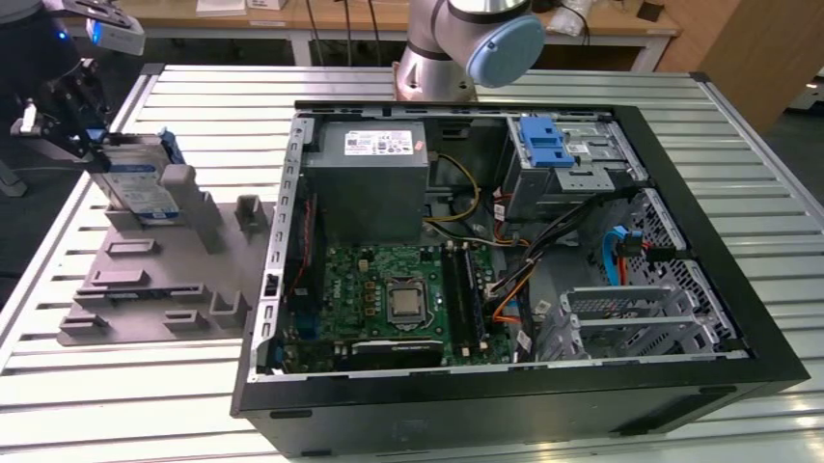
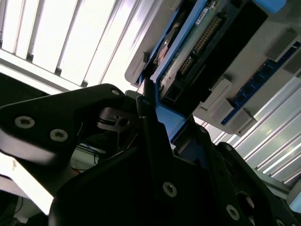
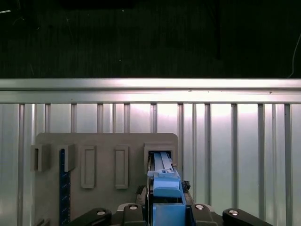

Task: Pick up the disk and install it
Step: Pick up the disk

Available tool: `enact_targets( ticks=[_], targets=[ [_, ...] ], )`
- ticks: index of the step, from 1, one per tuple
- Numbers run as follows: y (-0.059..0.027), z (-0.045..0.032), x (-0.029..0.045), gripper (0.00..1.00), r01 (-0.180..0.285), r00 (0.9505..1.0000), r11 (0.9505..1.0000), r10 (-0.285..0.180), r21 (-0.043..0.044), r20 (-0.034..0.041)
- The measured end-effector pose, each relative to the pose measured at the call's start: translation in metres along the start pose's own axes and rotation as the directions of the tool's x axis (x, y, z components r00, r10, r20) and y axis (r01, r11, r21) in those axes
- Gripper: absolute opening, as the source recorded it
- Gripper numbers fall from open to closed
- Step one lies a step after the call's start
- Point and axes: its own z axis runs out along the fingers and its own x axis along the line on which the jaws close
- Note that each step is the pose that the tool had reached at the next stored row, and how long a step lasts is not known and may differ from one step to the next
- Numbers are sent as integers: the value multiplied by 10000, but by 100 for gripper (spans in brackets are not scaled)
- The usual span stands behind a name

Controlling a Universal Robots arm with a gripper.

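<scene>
Standing upright in grey holder (image 1: 154, 280) slot, disk (image 1: 139, 188) gripped by claw (image 1: 91, 154)

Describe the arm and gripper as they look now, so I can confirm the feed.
The silver-grey robot arm has rounded cylindrical joints, one closed by a light-blue round cap. The matte black gripper is built of angular linkage plates studded with silver screw heads. A small blue light glows on the wrist above it.

Blue-framed disk (image 1: 139, 185) stands upright in grey holder (image 1: 154, 280).
</scene>
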Motion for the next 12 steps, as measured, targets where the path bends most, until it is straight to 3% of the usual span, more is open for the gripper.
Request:
enact_targets(
  ticks=[12],
  targets=[
    [1,-73,0,36,0,10000,10000,0,-2,-1]
  ],
)
